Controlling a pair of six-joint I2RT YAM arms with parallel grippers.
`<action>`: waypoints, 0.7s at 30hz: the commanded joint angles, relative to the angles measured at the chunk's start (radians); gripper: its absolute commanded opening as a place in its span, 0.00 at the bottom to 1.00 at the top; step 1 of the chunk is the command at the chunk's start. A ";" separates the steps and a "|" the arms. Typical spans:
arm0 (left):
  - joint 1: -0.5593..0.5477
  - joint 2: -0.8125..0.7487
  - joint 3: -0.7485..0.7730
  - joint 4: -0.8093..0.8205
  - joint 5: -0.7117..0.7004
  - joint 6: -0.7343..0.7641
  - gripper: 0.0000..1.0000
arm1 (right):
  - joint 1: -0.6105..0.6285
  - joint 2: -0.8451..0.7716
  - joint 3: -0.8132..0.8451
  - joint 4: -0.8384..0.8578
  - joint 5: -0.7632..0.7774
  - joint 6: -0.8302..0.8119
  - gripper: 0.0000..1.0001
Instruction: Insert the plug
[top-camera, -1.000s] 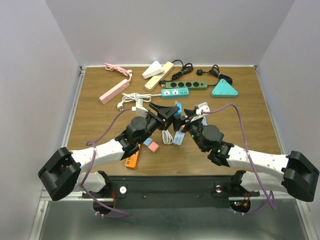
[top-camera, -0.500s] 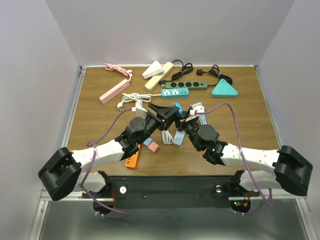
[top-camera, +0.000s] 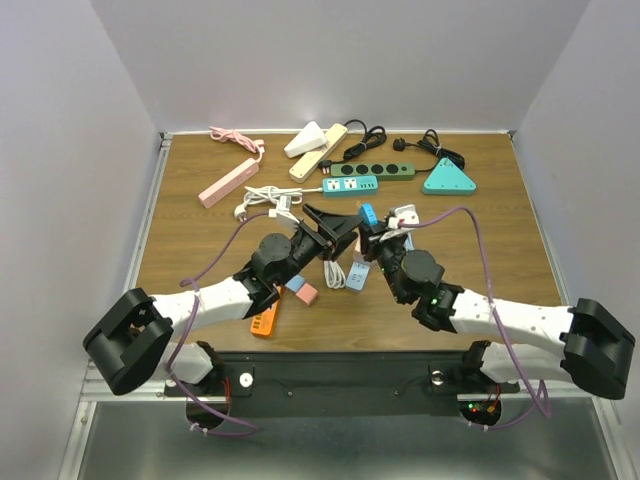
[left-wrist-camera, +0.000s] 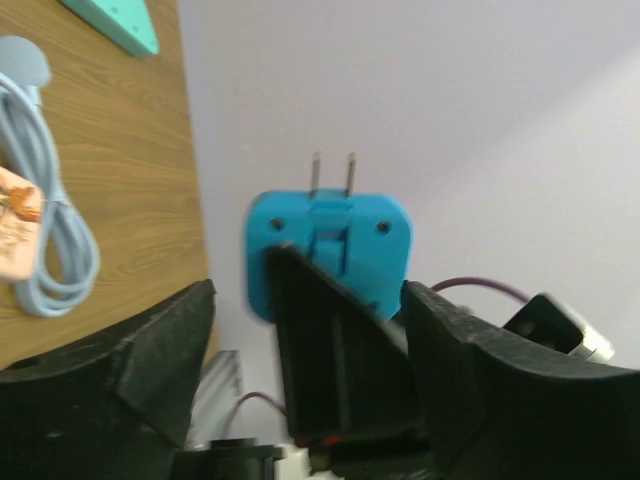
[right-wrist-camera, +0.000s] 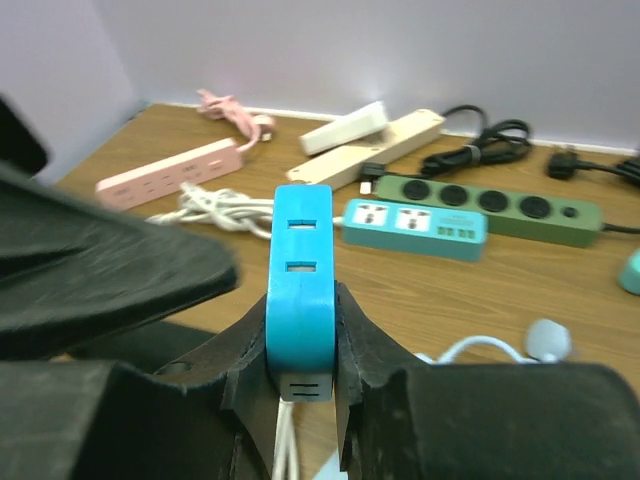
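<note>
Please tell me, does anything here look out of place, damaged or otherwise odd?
Nothing looks broken or spilled. One thing stands out: the blue adapter hangs in the air, clamped in the right claw, with its two prongs bare and not in any strip. The left claw is open beside it and holds nothing.

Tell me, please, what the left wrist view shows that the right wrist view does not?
Only the left wrist view shows the two metal prongs on the broad face of the blue adapter. Only the right wrist view shows its narrow edge with two slots, clamped in the right gripper, plus the pink power strip, teal power strip and green power strip. Both show the blue adapter and the wooden table.
</note>
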 joint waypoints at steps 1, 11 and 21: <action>0.021 -0.020 0.027 0.001 0.058 0.178 0.90 | -0.012 -0.087 0.041 -0.145 0.182 0.066 0.01; 0.024 -0.082 0.047 -0.234 -0.037 0.680 0.97 | -0.017 -0.196 0.067 -0.546 0.248 0.283 0.00; 0.022 0.162 0.132 -0.217 0.130 0.808 0.95 | -0.185 -0.152 0.035 -0.681 0.023 0.501 0.01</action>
